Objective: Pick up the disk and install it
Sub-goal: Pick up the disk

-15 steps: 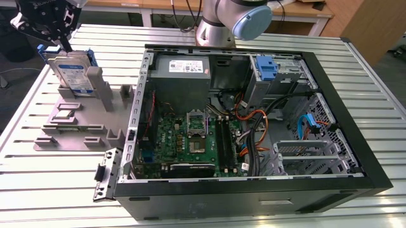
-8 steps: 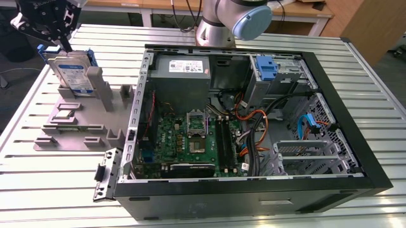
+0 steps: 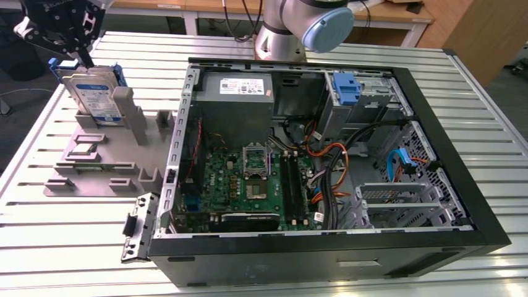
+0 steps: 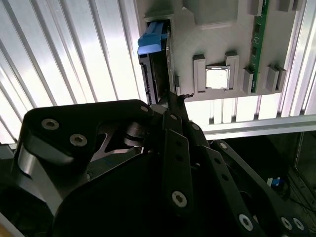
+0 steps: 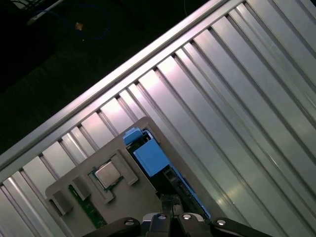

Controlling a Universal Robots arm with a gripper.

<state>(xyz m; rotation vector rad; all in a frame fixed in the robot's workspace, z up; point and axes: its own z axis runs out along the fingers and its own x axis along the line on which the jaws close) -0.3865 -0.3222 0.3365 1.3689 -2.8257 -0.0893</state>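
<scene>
The disk [image 3: 93,94] stands upright on edge in a slot of the grey holder [image 3: 99,164], at the exterior view's left. It is silver with a white-and-blue label and a blue carrier frame. My gripper [image 3: 84,62] hangs right over it, its fingers drawn together at the disk's top edge. In the second wrist view the disk [image 4: 153,59] shows end-on in its slot, with the gripper [image 4: 174,98] at its near end. The first wrist view shows the blue frame of the disk [image 5: 150,158] just beyond the gripper [image 5: 170,202].
An open computer case [image 3: 462,204] lies at the centre and right, with a motherboard [image 3: 247,182], cables, a power supply [image 3: 235,90] and a blue bracket [image 3: 348,90] at its far side. The holder also carries a chip [image 3: 84,148]. The arm's base [image 3: 285,31] stands behind the case.
</scene>
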